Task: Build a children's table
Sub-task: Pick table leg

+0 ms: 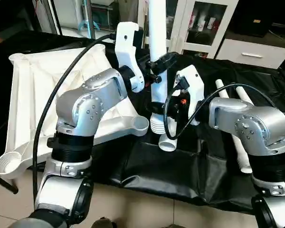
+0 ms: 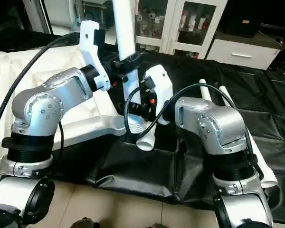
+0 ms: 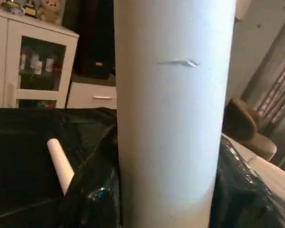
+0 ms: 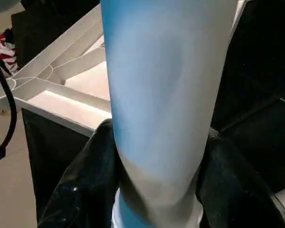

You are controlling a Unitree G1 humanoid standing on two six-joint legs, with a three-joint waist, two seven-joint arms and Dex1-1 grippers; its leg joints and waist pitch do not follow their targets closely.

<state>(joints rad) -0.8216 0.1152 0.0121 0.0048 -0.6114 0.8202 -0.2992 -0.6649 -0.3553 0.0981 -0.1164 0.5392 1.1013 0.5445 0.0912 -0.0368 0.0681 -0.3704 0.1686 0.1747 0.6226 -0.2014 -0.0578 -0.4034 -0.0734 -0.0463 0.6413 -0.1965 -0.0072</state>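
Observation:
The children's table top (image 1: pixel 33 95) lies upside down on the black-covered work table, ribbed underside up. Its near right corner socket (image 1: pixel 140 124) is empty. A white tube leg (image 1: pixel 157 38) stands nearly upright just right of that socket. Its ribbed lower end (image 1: pixel 166 141) hangs beside the socket, not in it. My left gripper (image 1: pixel 159 64) is shut on the leg higher up, and my right gripper (image 1: pixel 156 108) is shut on it lower down. Black fingers (image 3: pixel 92 204) flank the leg (image 3: pixel 173 118) in the left wrist view, and likewise the leg (image 4: pixel 161 95) in the right wrist view.
Two spare white legs (image 1: pixel 235 118) lie on the black cover at the right, behind my right arm. White cabinets (image 1: pixel 204 23) stand behind the work table. The table's front edge and the tiled floor (image 1: pixel 142 209) are close below my arms.

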